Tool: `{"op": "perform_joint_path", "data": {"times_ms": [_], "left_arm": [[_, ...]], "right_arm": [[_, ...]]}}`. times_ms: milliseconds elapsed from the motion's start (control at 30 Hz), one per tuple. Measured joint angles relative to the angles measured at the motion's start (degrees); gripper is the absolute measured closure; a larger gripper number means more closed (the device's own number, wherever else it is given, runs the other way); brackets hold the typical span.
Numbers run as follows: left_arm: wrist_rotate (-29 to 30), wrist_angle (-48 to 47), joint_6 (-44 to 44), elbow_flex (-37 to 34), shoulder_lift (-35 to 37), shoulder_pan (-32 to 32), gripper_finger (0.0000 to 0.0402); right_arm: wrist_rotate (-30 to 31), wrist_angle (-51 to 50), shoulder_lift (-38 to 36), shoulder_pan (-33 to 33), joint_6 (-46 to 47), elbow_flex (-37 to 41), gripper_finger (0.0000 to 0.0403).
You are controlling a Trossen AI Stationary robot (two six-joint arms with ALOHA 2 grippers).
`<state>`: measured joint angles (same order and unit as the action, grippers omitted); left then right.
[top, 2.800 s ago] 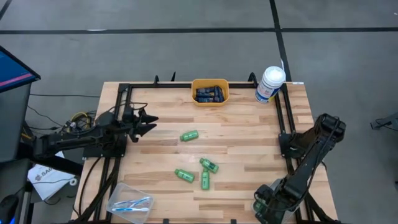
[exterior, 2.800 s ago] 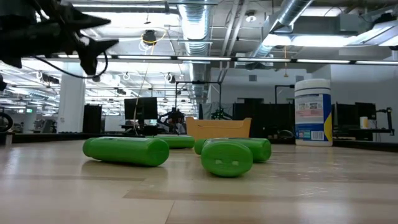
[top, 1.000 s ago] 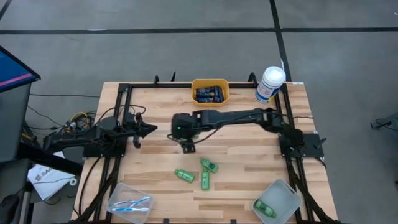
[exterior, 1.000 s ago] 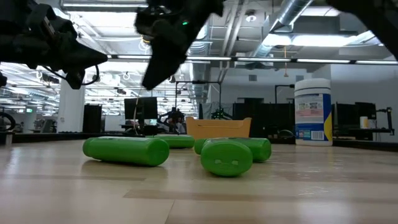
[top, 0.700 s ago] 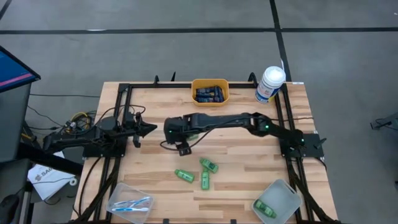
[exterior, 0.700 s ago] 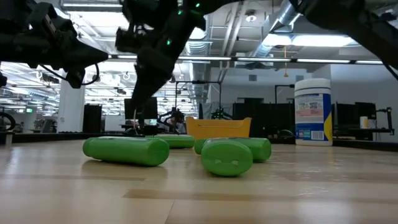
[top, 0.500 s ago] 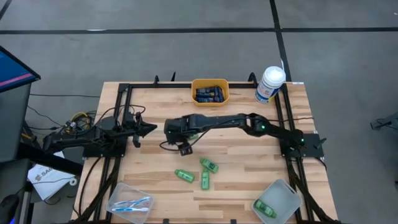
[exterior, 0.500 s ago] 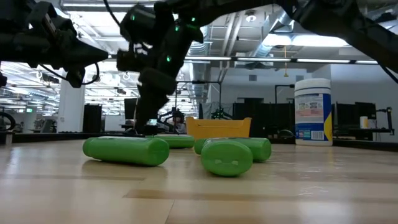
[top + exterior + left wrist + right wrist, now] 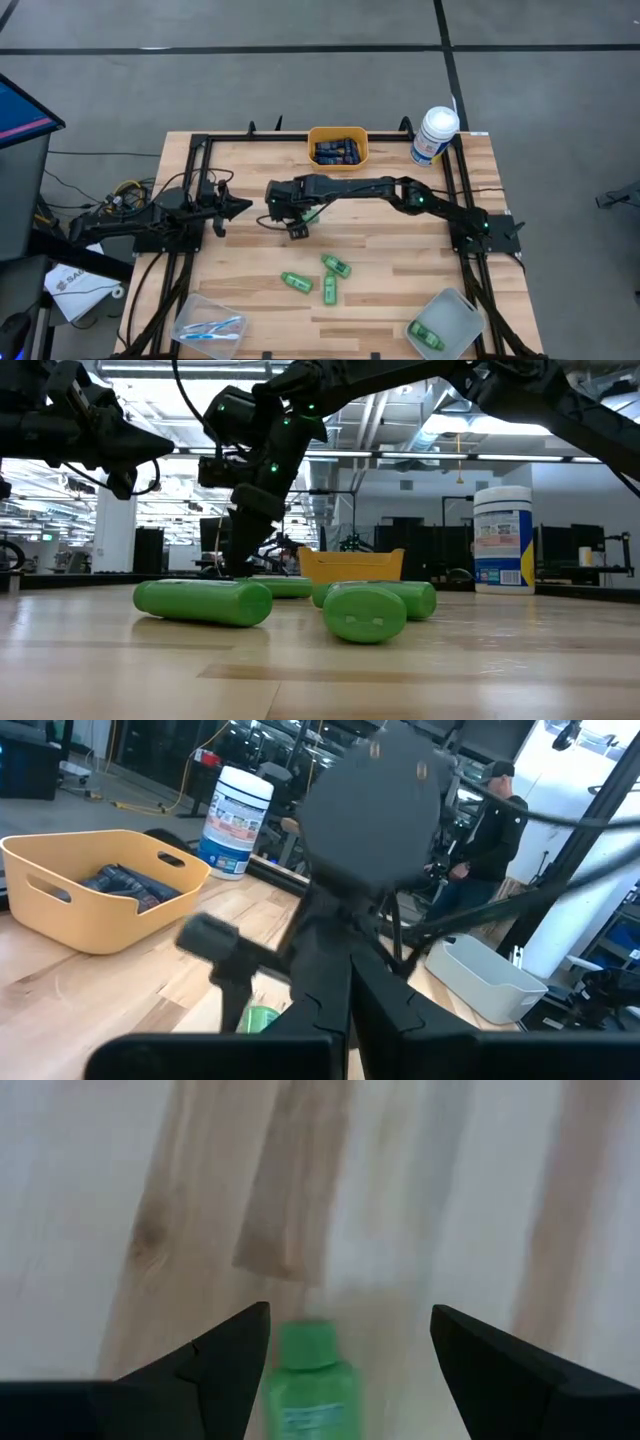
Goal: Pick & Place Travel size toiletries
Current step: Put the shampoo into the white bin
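Three small green bottles (image 9: 296, 283) (image 9: 336, 265) (image 9: 330, 290) lie on their sides near the table's middle front. A further green bottle (image 9: 310, 1385) lies farther back, also on its side, cap end (image 9: 304, 1338) forward in the right wrist view. My right gripper (image 9: 350, 1312) hangs open just over it, pointing down, one finger on either side and apart from it. In the high view that gripper (image 9: 297, 222) hides this bottle. My left gripper (image 9: 240, 207) waits shut at the table's left, holding nothing.
A yellow basket (image 9: 337, 160) of navy tubes stands at the far edge, with a white canister (image 9: 433, 135) at the far right. A grey bin (image 9: 455, 310) at the near right holds a green bottle (image 9: 425, 335). Another bin (image 9: 207, 322) at the near left holds toothbrushes. A person (image 9: 505, 810) stands beyond the table.
My right gripper has come down toward the table over the far green bottle, shifting far toward the left edge, and has stayed open. The bottles have not moved.
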<state>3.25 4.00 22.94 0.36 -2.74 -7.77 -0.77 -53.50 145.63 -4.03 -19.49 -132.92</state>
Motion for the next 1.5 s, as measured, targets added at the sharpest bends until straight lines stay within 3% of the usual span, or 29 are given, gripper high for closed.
{"op": "perform_joint_path", "data": {"times_ms": [500, 600, 833, 1000, 1200, 1367, 1500], "left_arm": [[0.06, 0.34, 0.00, 0.00, 0.00, 0.00, 0.0401], [0.10, 0.39, 0.00, 0.00, 0.00, 0.00, 0.0401], [0.25, 0.40, 0.00, 0.00, 0.00, 0.00, 0.0401], [0.23, 0.40, 0.00, 0.00, 0.00, 0.00, 0.0401], [0.21, 0.44, 0.01, 0.00, 0.00, 0.00, 0.0401], [0.19, 0.53, 0.00, 0.00, 0.00, -0.02, 0.0401], [0.17, 0.62, 0.02, 0.00, 0.00, -0.02, 0.0401]], "right_arm": [[-0.31, -1.75, 3.44, 0.95, 3.05, -0.11, 0.0144], [0.19, -1.96, 3.45, 1.00, 3.55, -0.11, 0.0181], [-0.03, -3.43, 3.49, 1.04, 3.65, -0.11, 0.0318], [0.31, -3.79, 3.22, 1.09, 3.88, 0.02, 0.0394], [1.63, -4.46, 0.35, 0.10, 5.26, 0.25, 0.0402], [1.33, -7.28, -4.54, -1.30, 11.55, 0.11, 0.0394], [1.07, -13.56, -7.13, -4.55, 12.49, 0.13, 0.0363]]}}
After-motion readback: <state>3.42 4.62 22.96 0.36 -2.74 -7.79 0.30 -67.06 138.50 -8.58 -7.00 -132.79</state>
